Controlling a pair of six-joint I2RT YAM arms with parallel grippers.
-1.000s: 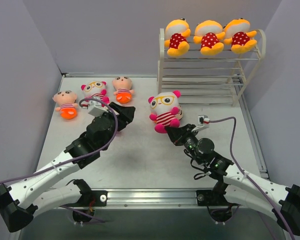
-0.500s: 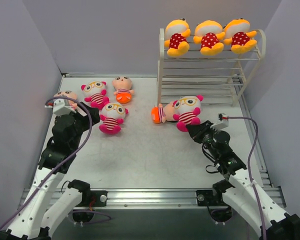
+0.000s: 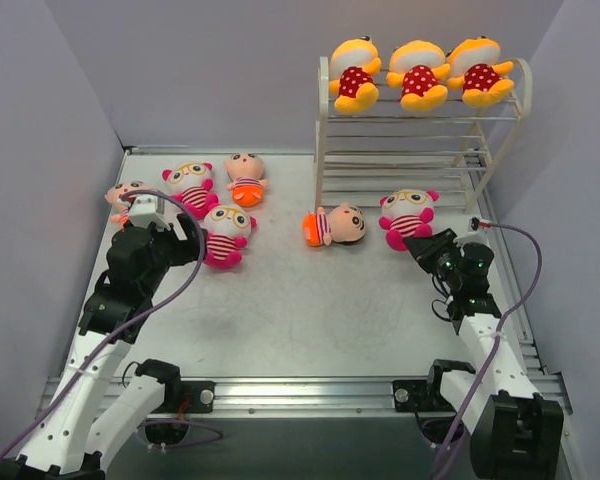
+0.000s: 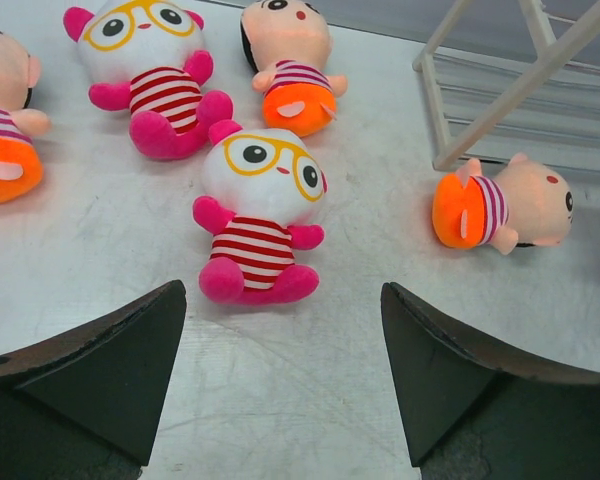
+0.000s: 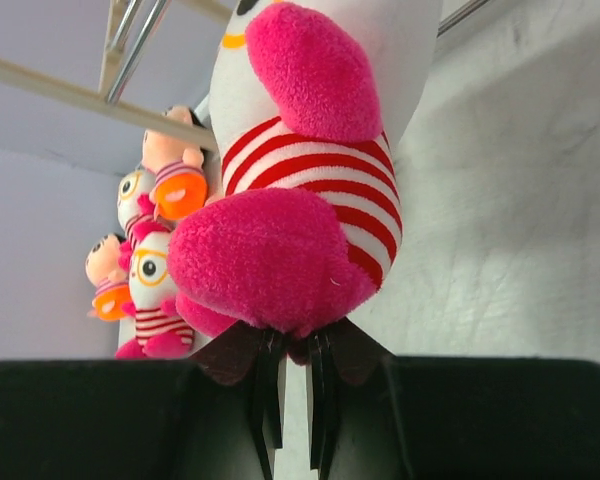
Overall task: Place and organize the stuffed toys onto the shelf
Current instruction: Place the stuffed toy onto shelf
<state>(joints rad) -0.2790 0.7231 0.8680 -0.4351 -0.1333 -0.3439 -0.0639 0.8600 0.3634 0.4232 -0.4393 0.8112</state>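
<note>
1. A grey metal table [image 3: 310, 310] carries everything.
2. A white three-tier wire shelf [image 3: 400, 160] stands at the table's far right. Three polka-dot dolls [image 3: 418, 75] sit side by side on its top tier.
3. On the table's far left lie the leftmost peach doll [image 3: 120, 192], rear glasses doll [image 3: 190, 185], rear peach doll [image 3: 246, 178] and front glasses doll [image 3: 226, 235].
4. The tipped peach doll [image 3: 335, 225] lies sideways near the shelf.
5. The upright glasses doll [image 3: 408, 215] is before the shelf; whether it touches the table is unclear.

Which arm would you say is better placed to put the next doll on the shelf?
Right. The right gripper is shut on a glasses doll just in front of the shelf; the left gripper is open and empty, well away from it.
</note>
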